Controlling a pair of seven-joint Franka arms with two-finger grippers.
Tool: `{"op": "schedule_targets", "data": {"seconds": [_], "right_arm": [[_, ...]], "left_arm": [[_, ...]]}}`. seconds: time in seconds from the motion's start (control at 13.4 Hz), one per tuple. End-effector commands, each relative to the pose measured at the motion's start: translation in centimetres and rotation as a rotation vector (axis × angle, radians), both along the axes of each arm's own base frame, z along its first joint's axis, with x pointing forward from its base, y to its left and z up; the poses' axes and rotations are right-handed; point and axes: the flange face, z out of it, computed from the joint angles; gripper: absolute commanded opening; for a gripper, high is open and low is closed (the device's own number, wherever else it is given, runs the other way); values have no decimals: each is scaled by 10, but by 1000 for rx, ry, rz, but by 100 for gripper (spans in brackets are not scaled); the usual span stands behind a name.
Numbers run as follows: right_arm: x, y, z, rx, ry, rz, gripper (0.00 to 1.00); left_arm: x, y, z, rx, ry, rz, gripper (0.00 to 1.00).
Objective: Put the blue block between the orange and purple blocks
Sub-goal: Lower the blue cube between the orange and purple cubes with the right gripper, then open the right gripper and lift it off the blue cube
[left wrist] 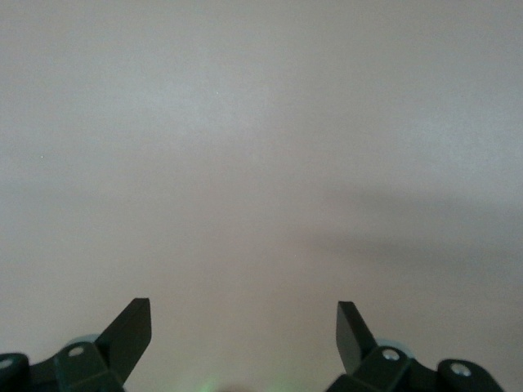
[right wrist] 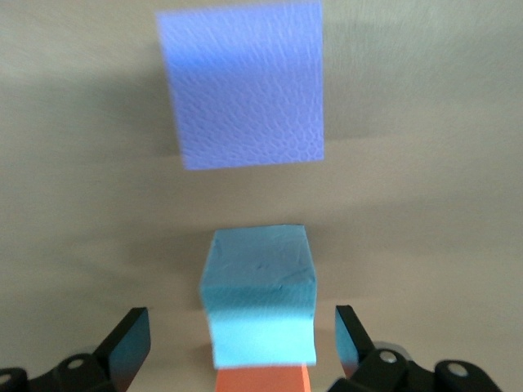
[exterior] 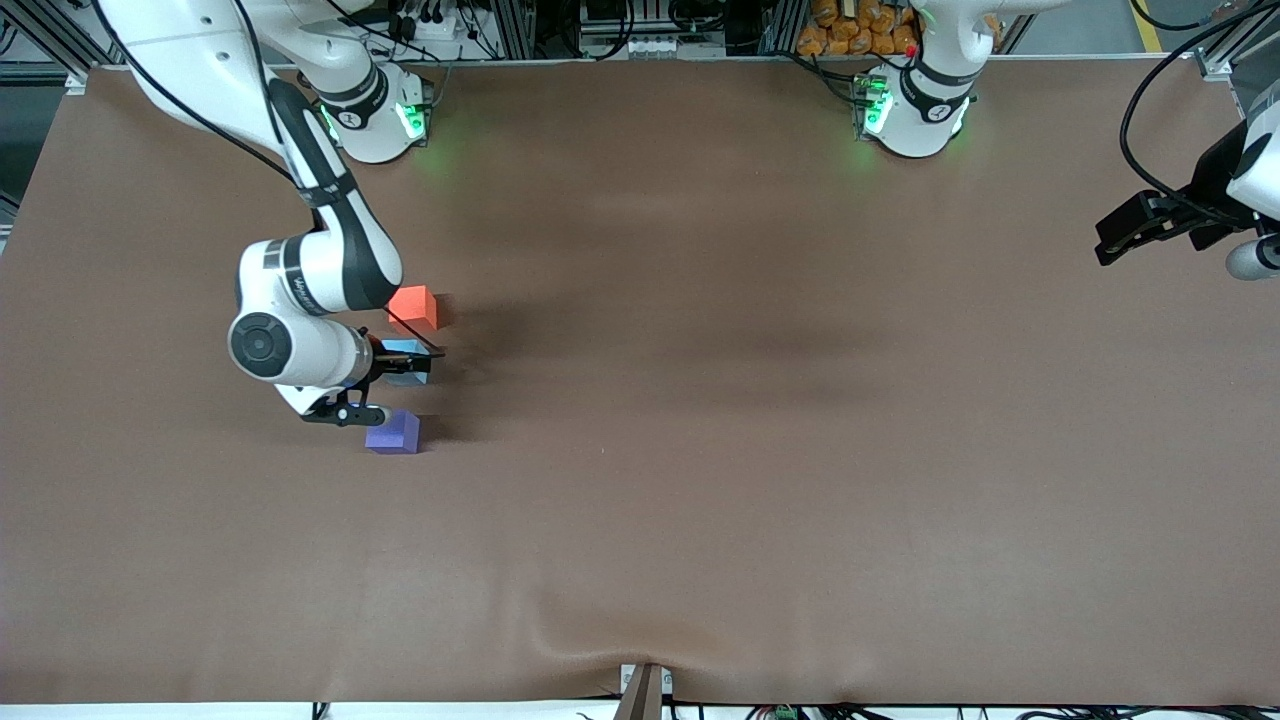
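Sky-blue block [exterior: 408,358] between orange block [exterior: 414,305] and purple block [exterior: 394,433].

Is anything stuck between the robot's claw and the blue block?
No. The right gripper is open with a finger on each side of the blue block, nothing between. The block already sits between the orange block and purple block. The left gripper waits open.

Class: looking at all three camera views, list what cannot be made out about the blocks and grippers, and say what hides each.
- Small sky-blue matte cube: front view, partly covered by the right gripper.
- Orange-red matte cube: right wrist view, cut off by the frame edge.
- Violet-purple matte cube: front view, partly covered by the right gripper.
- Left gripper: front view, fingers too small to judge.
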Motion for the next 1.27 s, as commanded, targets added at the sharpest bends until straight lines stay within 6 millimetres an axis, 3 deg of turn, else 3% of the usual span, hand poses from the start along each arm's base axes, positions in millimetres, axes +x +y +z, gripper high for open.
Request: {"op": "schedule_targets", "data": {"seconds": [0.0, 0.3, 0.52, 0.74, 1.19], "right_arm": [[17, 2, 40, 27, 5, -2, 100], [24, 4, 58, 34, -22, 0, 100], [42, 4, 115, 51, -63, 3, 100], [54, -15, 164, 64, -90, -9, 100], [39, -29, 208, 71, -96, -17, 100]], "left_arm": [[-1, 0, 3, -2, 0, -15, 100], [-1, 1, 4, -4, 0, -68, 100], [-1, 1, 5, -6, -2, -73, 100], [-1, 0, 7, -9, -5, -73, 100], [-1, -1, 6, -17, -5, -74, 100]]}}
